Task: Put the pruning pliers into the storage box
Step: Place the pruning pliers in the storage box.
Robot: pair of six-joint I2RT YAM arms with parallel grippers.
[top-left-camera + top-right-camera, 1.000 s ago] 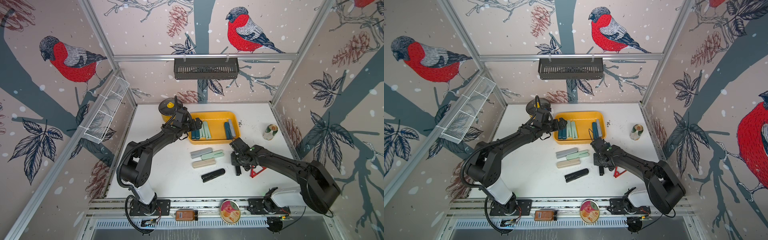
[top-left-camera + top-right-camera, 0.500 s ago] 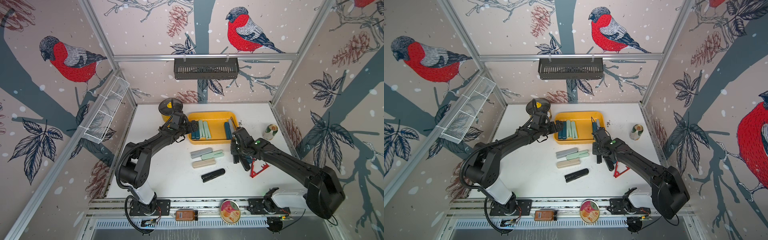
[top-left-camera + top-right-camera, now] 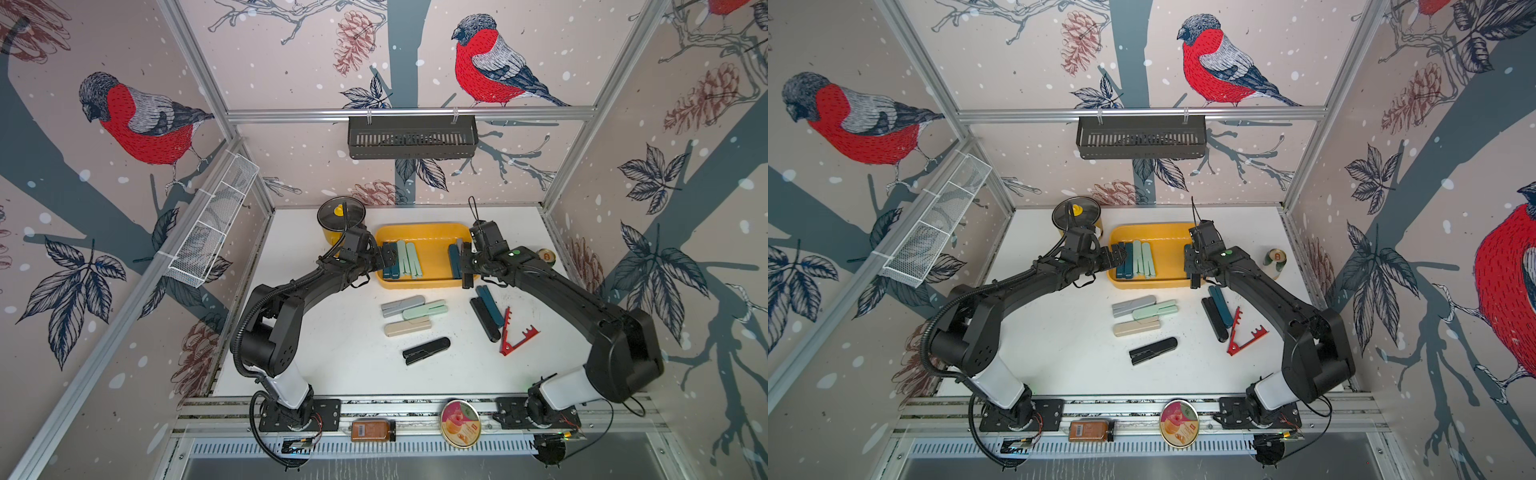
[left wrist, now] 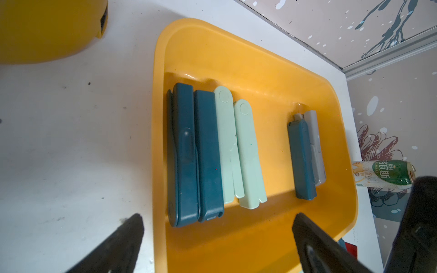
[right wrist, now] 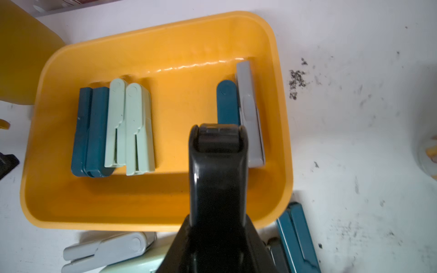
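Nearest me on the desk (image 3: 332,332) lay a loose black plier (image 3: 426,350), a red toothed one (image 3: 515,338) and several others. Beyond, my right fingers (image 5: 243,151) pinched a second black plier (image 5: 218,137) over the storage box's (image 3: 419,227) near right corner. My left fingers (image 4: 123,241) stood spread above the stowed pliers (image 4: 248,153) at its other end.
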